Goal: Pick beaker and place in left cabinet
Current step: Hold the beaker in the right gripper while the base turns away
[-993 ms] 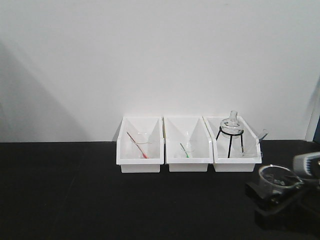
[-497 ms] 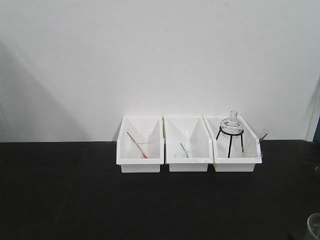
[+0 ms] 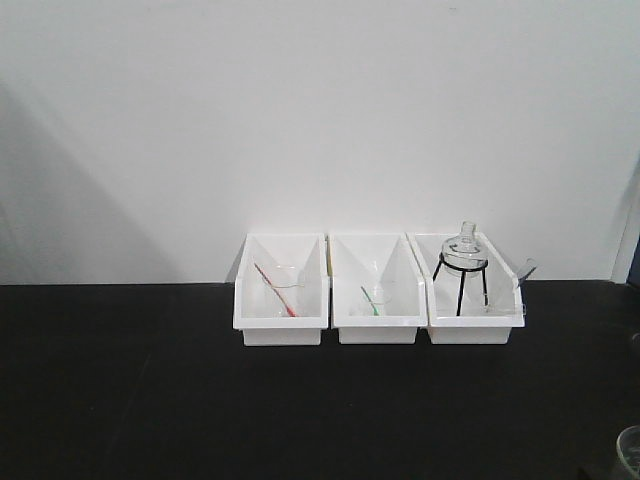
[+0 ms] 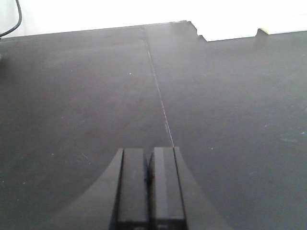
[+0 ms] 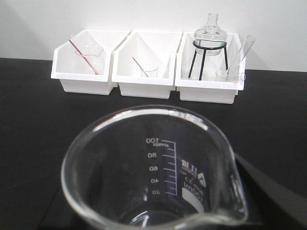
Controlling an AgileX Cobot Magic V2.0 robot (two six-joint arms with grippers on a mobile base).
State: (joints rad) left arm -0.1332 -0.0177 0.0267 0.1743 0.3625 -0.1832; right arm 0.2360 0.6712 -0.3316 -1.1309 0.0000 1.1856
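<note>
**Clear beaker (image 5: pixel 158 158) clamped in the right gripper (image 5: pixel 156 206) over a black table (image 3: pixel 120 400)**

The graduated glass, marked 20 to 100, fills the right wrist view. One dark finger (image 5: pixel 273 189) lies along its right wall, and the other is hidden behind the glass. In the front view only its rim shows, at the bottom right corner, well apart from three white bins (image 3: pixel 378 322) lined along the white wall (image 3: pixel 300 120). The left bin holds a beaker with a red rod (image 3: pixel 272 288), the middle one a beaker with a green rod (image 3: pixel 369 301), the right one a round flask (image 3: pixel 463 247) on a black tripod (image 3: pixel 459 285). The left gripper (image 4: pixel 149 160) hangs over the dark tabletop — its jaws pressed together.
</note>
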